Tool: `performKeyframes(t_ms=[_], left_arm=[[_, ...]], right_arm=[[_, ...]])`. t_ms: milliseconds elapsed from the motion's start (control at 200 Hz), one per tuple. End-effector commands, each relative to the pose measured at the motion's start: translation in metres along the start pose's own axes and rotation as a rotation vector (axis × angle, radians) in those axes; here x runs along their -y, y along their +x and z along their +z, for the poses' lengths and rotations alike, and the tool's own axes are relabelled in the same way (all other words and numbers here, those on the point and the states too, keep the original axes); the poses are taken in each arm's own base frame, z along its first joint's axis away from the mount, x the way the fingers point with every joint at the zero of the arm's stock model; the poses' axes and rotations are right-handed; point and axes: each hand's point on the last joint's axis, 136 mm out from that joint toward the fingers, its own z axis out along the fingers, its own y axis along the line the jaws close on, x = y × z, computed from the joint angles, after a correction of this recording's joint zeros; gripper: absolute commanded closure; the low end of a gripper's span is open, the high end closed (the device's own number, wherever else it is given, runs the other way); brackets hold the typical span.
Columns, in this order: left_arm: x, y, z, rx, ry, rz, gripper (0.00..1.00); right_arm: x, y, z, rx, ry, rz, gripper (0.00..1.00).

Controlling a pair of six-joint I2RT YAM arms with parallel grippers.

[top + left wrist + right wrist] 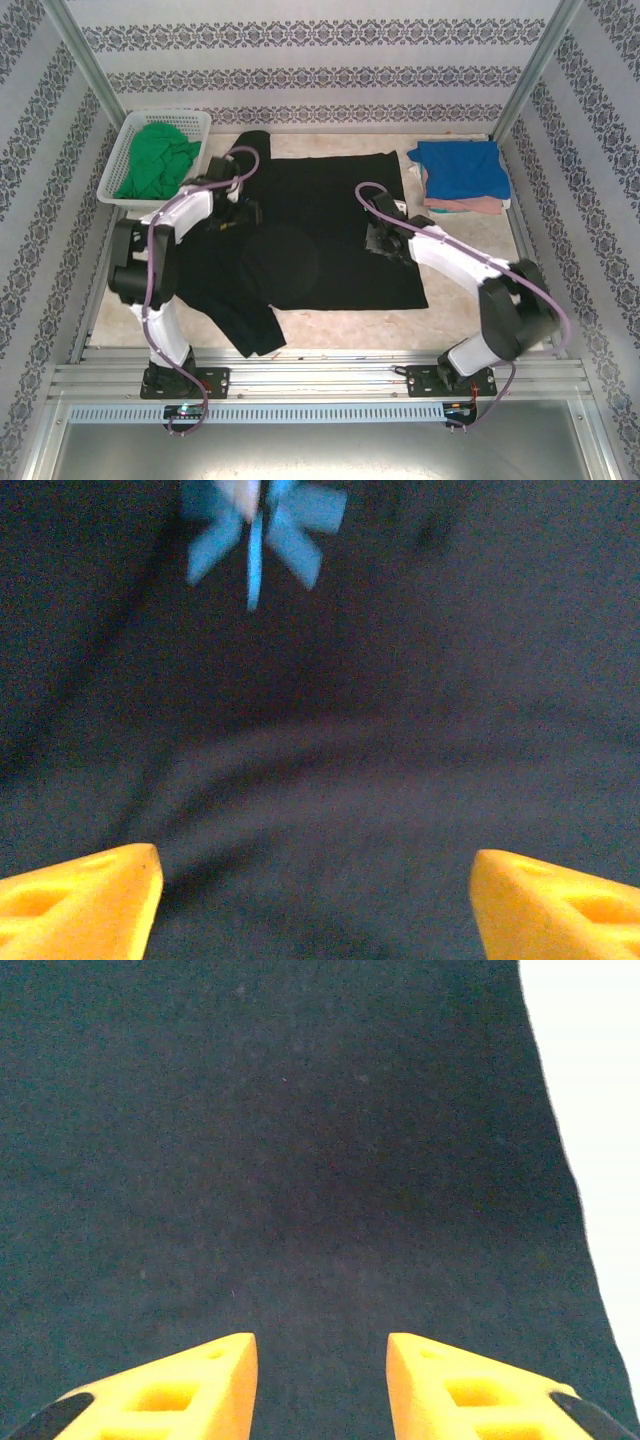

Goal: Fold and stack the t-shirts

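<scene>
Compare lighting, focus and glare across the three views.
Top external: even, soft light, yet the black shirt reads as a flat dark patch. Left wrist: dim, the blue mark smeared and out of focus. Right wrist: the shirt looks grainy, the table at the right blown out to white.

Left arm (165,215) and right arm (455,258): white shells, black joint housings; a purple cable (149,285) looped along each. Fingers (80,900) yellow, wedge-shaped, with rectangular recesses; black at the rear of the right pair.
</scene>
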Motion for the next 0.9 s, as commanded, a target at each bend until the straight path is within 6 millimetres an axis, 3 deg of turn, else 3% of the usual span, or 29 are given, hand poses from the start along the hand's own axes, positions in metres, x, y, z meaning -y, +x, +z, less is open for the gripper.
performKeyframes(t_ms=[0,185,330,470,590,689,744,894], left_arm=[[-0.013,-0.049,0.006,0.054,-0.172,0.069,0.25],[-0.017,-0.099,0.043,0.032,-0.268,0.079,0.31],[-0.024,-0.109,0.071,-0.024,-0.325,0.111,0.31],[-0.035,-0.114,0.081,-0.047,-0.39,0.152,0.37],[-0.034,-0.117,0.081,-0.04,-0.39,0.188,0.56],[-0.035,-0.121,0.076,-0.032,-0.395,0.221,0.81],[-0.038,-0.124,0.072,-0.026,-0.406,0.237,1.0],[-0.045,-0.13,0.057,-0.019,-0.4,0.242,1.0]], right_arm=[[-0.006,0.005,0.017,-0.033,-0.002,-0.024,0.59],[-0.001,0.037,0.043,-0.126,0.029,-0.022,0.59],[0.021,0.056,0.043,-0.155,0.064,0.013,0.59],[0.044,0.071,0.037,-0.186,0.064,0.069,0.6],[0.055,0.082,0.032,-0.198,0.035,0.1,0.6],[0.056,0.085,0.027,-0.206,0.022,0.1,0.6],[0.057,0.086,0.025,-0.206,0.016,0.105,0.6],[0.062,0.088,0.014,-0.199,0.01,0.106,0.61]])
